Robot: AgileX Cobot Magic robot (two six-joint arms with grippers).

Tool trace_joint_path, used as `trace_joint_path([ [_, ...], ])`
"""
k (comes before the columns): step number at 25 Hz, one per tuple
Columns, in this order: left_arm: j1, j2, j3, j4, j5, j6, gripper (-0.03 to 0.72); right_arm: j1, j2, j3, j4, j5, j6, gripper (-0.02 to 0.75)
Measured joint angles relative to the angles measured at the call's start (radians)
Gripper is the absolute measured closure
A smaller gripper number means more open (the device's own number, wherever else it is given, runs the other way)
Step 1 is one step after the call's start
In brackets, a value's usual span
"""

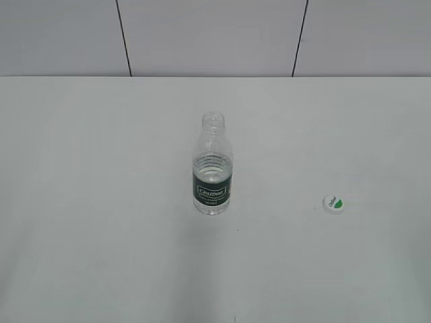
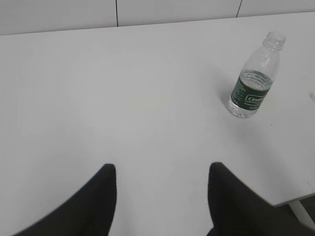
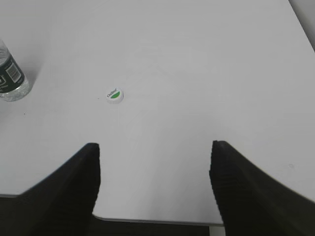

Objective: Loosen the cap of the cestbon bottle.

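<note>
The cestbon bottle (image 1: 213, 165) stands upright in the middle of the white table with its neck open and no cap on it. It also shows in the left wrist view (image 2: 254, 78) at the upper right and in the right wrist view (image 3: 10, 76) at the left edge. The white cap (image 1: 333, 202) with a green crescent lies flat on the table to the bottle's right, also in the right wrist view (image 3: 115, 95). My left gripper (image 2: 161, 169) is open and empty, well short of the bottle. My right gripper (image 3: 154, 147) is open and empty near the table's front edge.
The white table (image 1: 101, 202) runs back to a panelled wall (image 1: 209, 37). Its front edge (image 3: 157, 220) shows between my right gripper's fingers, and a stretch of it (image 2: 300, 194) shows in the left wrist view.
</note>
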Motion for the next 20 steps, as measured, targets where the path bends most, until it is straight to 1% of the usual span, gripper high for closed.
trace_joint_path([
  [3, 0.008, 0.000, 0.000, 0.000, 0.000, 0.000, 0.326, -0.002, 0.000, 0.000, 0.000, 0.000, 0.000, 0.202],
  [5, 0.034, 0.000, 0.000, 0.000, 0.000, 0.000, 0.331, -0.018, 0.000, 0.000, 0.000, 0.000, 0.000, 0.202],
  [10, 0.149, 0.000, 0.000, 0.000, 0.000, 0.000, 0.361, -0.075, 0.000, 0.000, 0.000, 0.000, 0.000, 0.202],
  [13, 0.190, 0.000, 0.000, 0.000, 0.000, 0.000, 0.373, -0.080, 0.000, 0.000, 0.000, 0.000, 0.000, 0.202],
  [20, 0.199, 0.000, 0.000, 0.000, 0.000, 0.000, 0.378, -0.080, 0.000, 0.000, 0.000, 0.000, 0.001, 0.202],
])
